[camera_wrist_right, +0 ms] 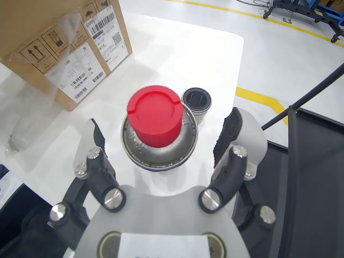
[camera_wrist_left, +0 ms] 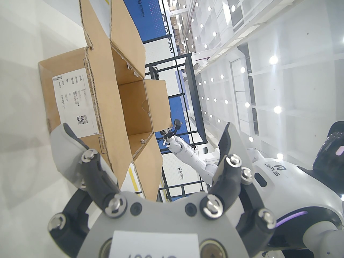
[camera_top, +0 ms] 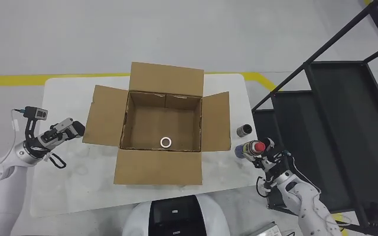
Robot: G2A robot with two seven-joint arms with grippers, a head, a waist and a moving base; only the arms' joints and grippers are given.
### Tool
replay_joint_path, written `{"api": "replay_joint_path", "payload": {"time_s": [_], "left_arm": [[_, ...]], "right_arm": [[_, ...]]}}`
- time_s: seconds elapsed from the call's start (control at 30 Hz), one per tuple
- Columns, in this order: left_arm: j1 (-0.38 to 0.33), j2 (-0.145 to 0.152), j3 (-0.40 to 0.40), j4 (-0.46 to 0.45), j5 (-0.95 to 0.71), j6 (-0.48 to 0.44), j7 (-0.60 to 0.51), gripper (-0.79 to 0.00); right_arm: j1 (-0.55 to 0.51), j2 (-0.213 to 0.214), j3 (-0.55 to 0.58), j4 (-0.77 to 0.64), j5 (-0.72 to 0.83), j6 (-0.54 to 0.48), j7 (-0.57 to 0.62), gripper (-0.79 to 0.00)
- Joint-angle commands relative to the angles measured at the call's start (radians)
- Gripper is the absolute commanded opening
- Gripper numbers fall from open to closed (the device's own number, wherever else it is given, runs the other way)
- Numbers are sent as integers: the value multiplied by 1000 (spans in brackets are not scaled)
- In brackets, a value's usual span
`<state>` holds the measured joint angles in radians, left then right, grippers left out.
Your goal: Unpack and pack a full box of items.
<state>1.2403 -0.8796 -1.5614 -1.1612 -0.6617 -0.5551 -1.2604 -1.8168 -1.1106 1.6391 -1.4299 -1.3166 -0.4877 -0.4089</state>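
Red-capped can (camera_wrist_right: 158, 124): stood upright on the table (camera_top: 71, 177) beside the box (camera_top: 165, 76) — unpacked, I judged.
Right gripper (camera_wrist_right: 164, 128): wide, straddled it without touching.
Metal sleeve (camera_wrist_right: 197, 103): just beyond.
Box: flaps open, one ring (camera_top: 166, 141) lay inside.
Left gripper (camera_top: 72, 129): wide, hung off the opposite flap.

An open cardboard box (camera_top: 166, 78) on the white table (camera_top: 65, 189) holds one ring (camera_top: 166, 141); a red-capped can (camera_top: 255, 147) stands nearby.

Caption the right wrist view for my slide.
Open right gripper flanks a red-capped can beside a metal cylinder, near the cardboard box.
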Motion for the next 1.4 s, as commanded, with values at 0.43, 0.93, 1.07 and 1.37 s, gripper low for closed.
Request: {"api": "replay_joint_path", "payload": {"time_s": [0.43,0.93,1.07,1.37], "left_arm": [[0,0,0,0,0,0,0,0],[0,0,0,0,0,0,0,0],[0,0,0,0,0,0,0,0],[0,0,0,0,0,0,0,0]], "right_arm": [[44,-5,-36,78,7,-8,-50,-785],[-69,11,85,-110,68,-131,-183,-785],[-145,16,153,-264,82,-162,-208,-785],[-222,16,208,-545,122,-214,-209,-785]]}}
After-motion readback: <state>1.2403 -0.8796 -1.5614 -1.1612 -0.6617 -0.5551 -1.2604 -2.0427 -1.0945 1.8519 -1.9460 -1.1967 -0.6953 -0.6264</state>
